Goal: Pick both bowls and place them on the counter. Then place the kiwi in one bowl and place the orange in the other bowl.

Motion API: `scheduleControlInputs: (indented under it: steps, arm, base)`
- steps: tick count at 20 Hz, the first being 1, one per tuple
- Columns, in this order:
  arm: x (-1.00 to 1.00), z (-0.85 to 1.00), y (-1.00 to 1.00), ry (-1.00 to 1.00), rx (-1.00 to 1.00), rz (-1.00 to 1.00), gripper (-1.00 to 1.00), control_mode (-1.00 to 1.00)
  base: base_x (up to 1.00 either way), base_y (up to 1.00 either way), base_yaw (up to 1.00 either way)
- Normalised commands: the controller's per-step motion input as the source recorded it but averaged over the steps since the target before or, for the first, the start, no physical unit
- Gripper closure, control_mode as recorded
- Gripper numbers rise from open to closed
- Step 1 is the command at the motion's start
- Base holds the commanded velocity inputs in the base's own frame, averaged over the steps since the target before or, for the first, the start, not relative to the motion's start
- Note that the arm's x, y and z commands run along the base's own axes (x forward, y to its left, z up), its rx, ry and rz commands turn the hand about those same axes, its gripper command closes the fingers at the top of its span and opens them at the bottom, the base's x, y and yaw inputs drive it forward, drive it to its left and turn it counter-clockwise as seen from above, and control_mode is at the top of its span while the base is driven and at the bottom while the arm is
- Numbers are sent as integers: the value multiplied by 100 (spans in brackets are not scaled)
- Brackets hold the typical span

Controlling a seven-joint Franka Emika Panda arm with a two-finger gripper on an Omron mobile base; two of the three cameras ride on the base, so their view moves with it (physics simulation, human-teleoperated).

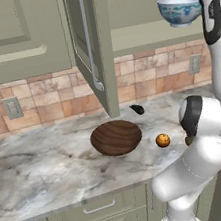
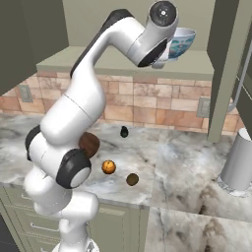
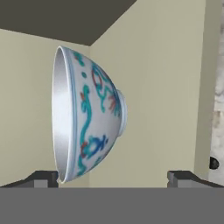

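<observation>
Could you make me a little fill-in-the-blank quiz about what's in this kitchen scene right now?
1. The wooden bowl sits on the ____.
2. The white bowl with blue pattern stands up inside the open ____.
3. The small fruit between the wooden bowl and the kiwi is the ____.
4. The tool has its two tips spread wide, so it is ____.

Missing words: counter; cabinet; orange; open

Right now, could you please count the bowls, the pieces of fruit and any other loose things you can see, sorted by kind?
Bowls: 2, a brown wooden bowl on the counter and a white patterned bowl up in the cabinet.
Fruit: 2, an orange and a kiwi.
Small black thing: 1.
Metal canister: 1.
Total: 6.
</observation>
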Motion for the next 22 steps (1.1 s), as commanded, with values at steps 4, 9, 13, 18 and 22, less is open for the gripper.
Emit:
scheduleControlInputs:
  steps: [4,9,13,18,22]
  arm:
    - [27,-8,-19,0,0,5,-100,-100]
    - [27,-2,-13,0,0,7,-100,-100]
    - [26,0,0,0,-1,8,-100,-100]
    - [22,0,0,0,-8,3,-100,-100]
    - [15,-7,0,0,-11,0,-100,-100]
  base:
    - [0,0,0]
    - [0,0,0]
    - [0,0,0]
    - [0,0,0]
    - [0,0,0]
